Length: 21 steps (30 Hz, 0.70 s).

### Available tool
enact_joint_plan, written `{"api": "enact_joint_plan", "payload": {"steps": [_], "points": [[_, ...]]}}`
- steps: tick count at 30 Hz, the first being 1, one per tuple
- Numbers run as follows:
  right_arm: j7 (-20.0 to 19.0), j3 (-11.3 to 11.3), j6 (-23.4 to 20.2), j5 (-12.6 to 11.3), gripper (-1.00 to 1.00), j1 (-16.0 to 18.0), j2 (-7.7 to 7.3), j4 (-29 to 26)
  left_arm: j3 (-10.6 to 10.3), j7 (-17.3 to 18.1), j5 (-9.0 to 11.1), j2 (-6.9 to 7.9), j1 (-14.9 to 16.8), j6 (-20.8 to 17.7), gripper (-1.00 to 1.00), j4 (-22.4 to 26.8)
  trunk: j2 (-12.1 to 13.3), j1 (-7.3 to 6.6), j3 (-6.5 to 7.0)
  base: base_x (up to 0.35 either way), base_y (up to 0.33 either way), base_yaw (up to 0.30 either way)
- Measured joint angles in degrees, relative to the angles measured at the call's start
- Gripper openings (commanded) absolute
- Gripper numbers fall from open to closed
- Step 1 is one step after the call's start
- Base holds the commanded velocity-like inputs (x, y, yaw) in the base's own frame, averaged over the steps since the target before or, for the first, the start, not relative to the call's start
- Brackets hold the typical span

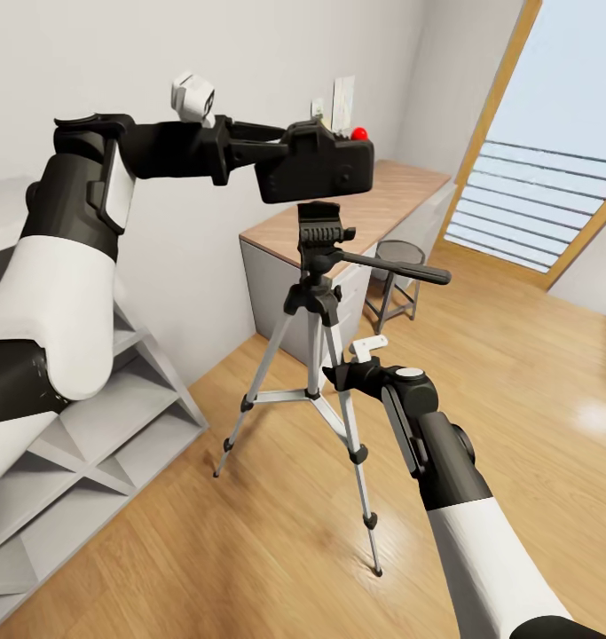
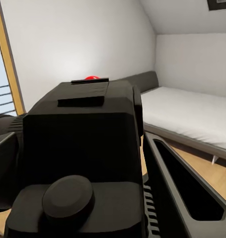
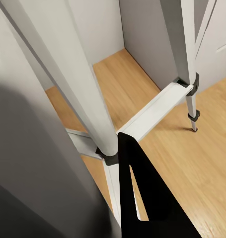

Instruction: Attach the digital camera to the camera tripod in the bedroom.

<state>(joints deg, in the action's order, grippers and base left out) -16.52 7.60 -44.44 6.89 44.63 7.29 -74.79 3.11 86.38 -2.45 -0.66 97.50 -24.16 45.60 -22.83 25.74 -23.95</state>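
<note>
Camera point(image 1: 316, 164) hangs in the air just above the tripod point(image 1: 318, 293), held by the left gripper point(image 1: 276, 146), whose fingers are clamped on the body's sides; red dot peeks over the top edge in the head view and again in the left wrist view, where the camera point(image 2: 83, 148) sits between the dark fingers point(image 2: 182, 193). Tripod stands on the wood floor point(image 1: 515, 373) w/ its black head directly under the camera, small gap between, pan handle sticking out toward the window point(image 1: 551, 195). Right gripper point(image 1: 356, 368) is down at a tripod leg, approx mid-height; in the right wrist view a silver leg point(image 3: 68, 84) runs right beside one dark finger point(image 3: 142, 193), but can't tell if the fingers actually grip the leg or just sit beside it. Step in hand, as I read it: lower the camera onto the head plate. To do it well: keep the body level, centre its underside over the plate, come straight down slowly, no sideways push that could tip the legs; right arm bracing the leg would help. Hard to make out: camera's underside and the plate's top face are hidden, so exact alignment is unclear; lens side faces away. Behind stand a desk point(image 1: 391, 200), a stool point(image 1: 396, 284), and white shelving point(image 1: 90, 444) at the left. Bed point(image 2: 192, 114) shows past the camera.
</note>
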Motion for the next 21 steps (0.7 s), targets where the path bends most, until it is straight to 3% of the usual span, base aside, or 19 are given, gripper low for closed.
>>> {"api": "enact_joint_plan", "payload": {"steps": [21], "points": [[0.0,0.0,0.0,-0.01,-1.0,0.0,0.0,0.0,-0.01,-0.27,0.0,-0.19,0.0,-0.01,-1.0,-0.17,0.0,0.0,0.0,0.0,0.0,0.0]]}}
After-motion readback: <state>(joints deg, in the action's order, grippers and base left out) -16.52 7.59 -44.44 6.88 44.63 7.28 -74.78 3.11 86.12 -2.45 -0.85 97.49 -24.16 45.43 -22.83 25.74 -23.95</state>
